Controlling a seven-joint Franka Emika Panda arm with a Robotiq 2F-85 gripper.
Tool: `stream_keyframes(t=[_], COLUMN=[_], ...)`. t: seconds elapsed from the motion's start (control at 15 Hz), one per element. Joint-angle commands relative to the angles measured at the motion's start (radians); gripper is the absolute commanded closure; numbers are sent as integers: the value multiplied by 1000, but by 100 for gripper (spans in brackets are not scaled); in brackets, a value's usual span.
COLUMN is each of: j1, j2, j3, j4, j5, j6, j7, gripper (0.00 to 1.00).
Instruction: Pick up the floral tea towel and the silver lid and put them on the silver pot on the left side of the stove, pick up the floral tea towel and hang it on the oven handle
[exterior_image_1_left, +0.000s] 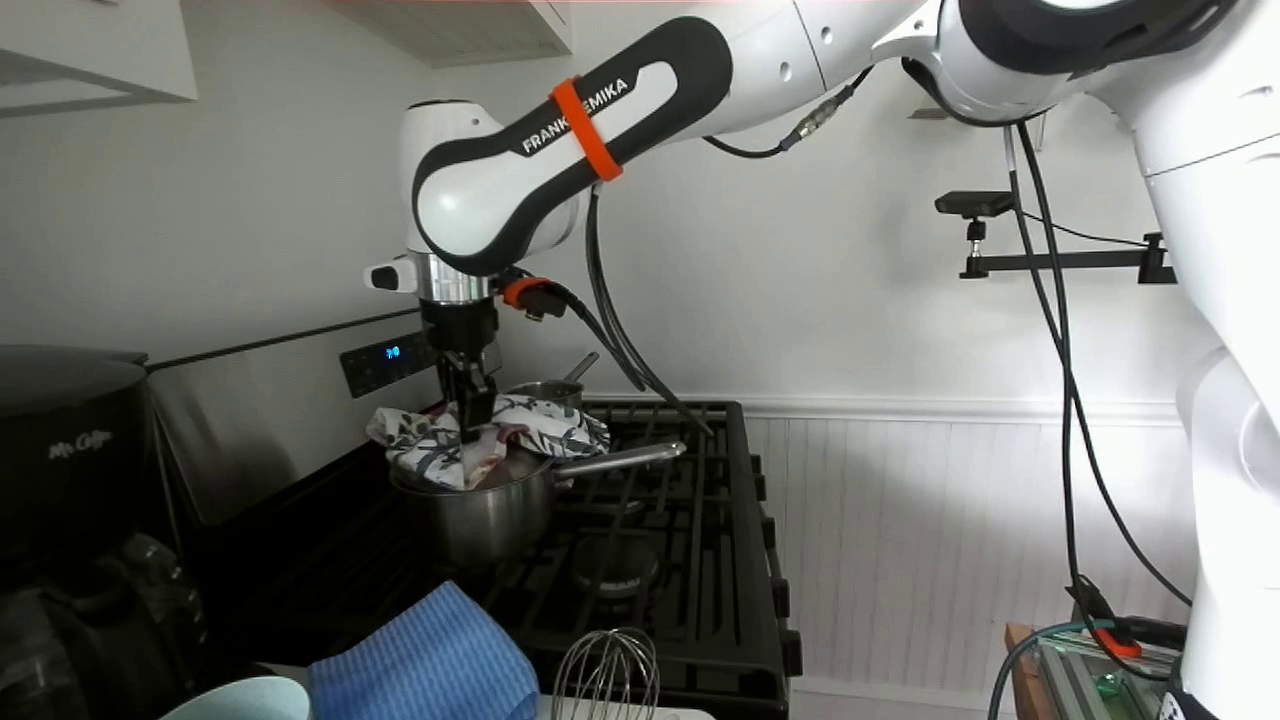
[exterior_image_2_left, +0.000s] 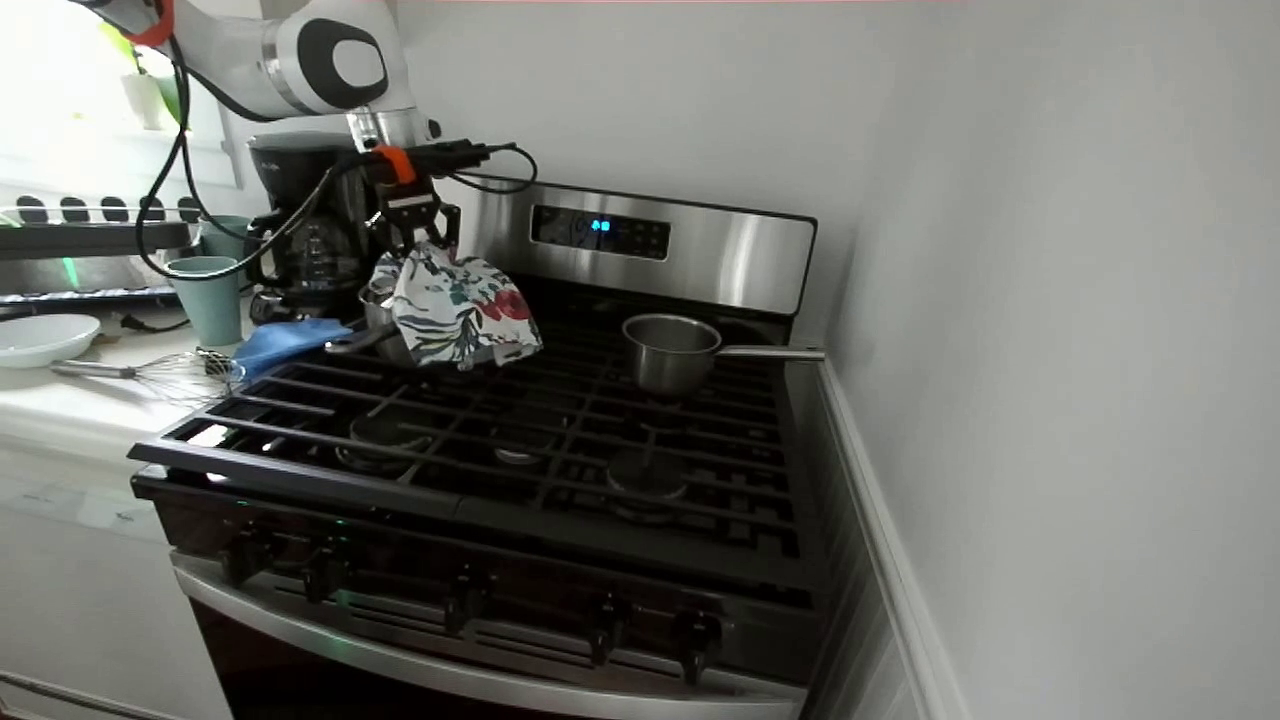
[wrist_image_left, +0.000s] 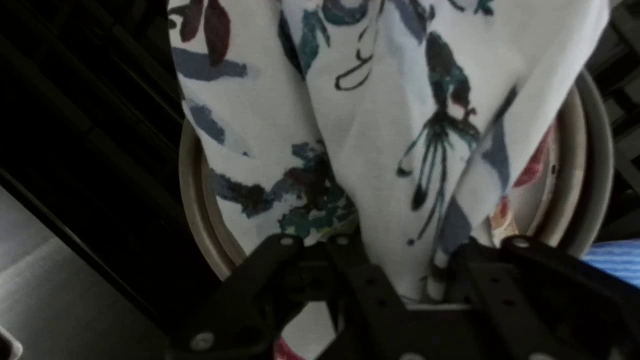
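Observation:
The floral tea towel (exterior_image_1_left: 550, 428) lies bunched over the silver pot (exterior_image_1_left: 485, 525) on the stove's left rear. In an exterior view the towel (exterior_image_2_left: 465, 310) drapes down the pot's side. In the wrist view the towel (wrist_image_left: 380, 125) covers most of the pot (wrist_image_left: 602, 145). A ring inside the pot's rim looks like the silver lid (wrist_image_left: 572, 155); its knob is hidden. My gripper (exterior_image_2_left: 430, 240) points down over the pot. Its fingers (wrist_image_left: 410, 270) are partly closed on bunched towel; what is inside the cloth is hidden. The oven handle (exterior_image_2_left: 480, 682) runs across the stove's front.
A second silver pot (exterior_image_2_left: 672, 355) stands at the right rear burner. A black coffee maker (exterior_image_2_left: 315, 250), blue cloth (exterior_image_1_left: 430, 660) and whisk (exterior_image_1_left: 607, 670) are on the counter beside the stove. The backguard (exterior_image_2_left: 740, 250) stands behind the burners. The pot's handle (exterior_image_1_left: 625, 460) sticks out forward.

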Motion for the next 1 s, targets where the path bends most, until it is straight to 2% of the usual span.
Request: stream_keyframes(t=[0.0,0.27,0.93], j1=[-10,-7,-18], j2=[18,21,57], j3=[14,17,21], j4=[70,90,129], j5=[30,36,106], j6=[-87,-141,-122], j7=[-3,-3,10], gripper=[97,97,97])
